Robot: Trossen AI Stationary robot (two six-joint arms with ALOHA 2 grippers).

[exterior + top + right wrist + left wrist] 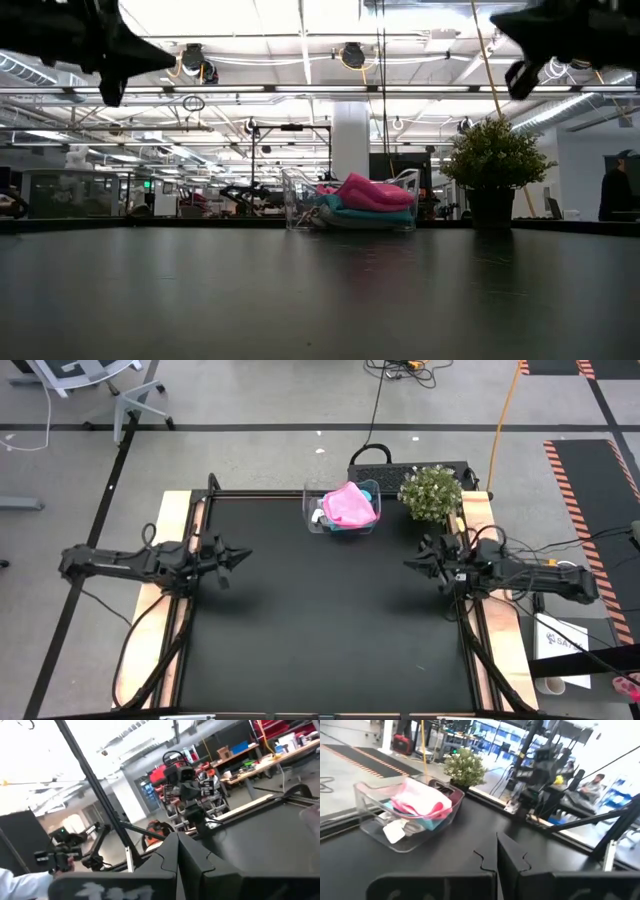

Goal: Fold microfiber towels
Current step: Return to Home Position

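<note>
High view first: the left hand (pixel 236 557) hangs over the left edge of the black bench (pixel 320 630), pointing in toward the middle. Across from it, the right hand (pixel 414 565) sits at the right edge, pointing back at it. Both are well apart from each other, and the bench between them is bare.

Left wrist view now. That hand's two dark fingers (pixel 507 862) are pressed together with only a thin seam between them, so it is closed and gripping nothing. Right wrist view gives the same story: fingers (pixel 192 857) meet at the tips, closed on nothing. From the low view, both hands ride high above the bench surface and touch nothing at all.

And the towels? All three are in the clear bin (pixel 310 494) at the far edge of the bench, just beside the potted plant (pixel 431 492). The pink towel (pixel 350 506) lies on top, a loose mound rising above the rim. Under it, the teal towel (pixel 370 217) shows as a flat band. The grey-white towel (pixel 406 824) is at the bottom of the stack, its small tag (pixel 394 834) against the bin's clear wall. Neither hand is anywhere near the bin.
</note>
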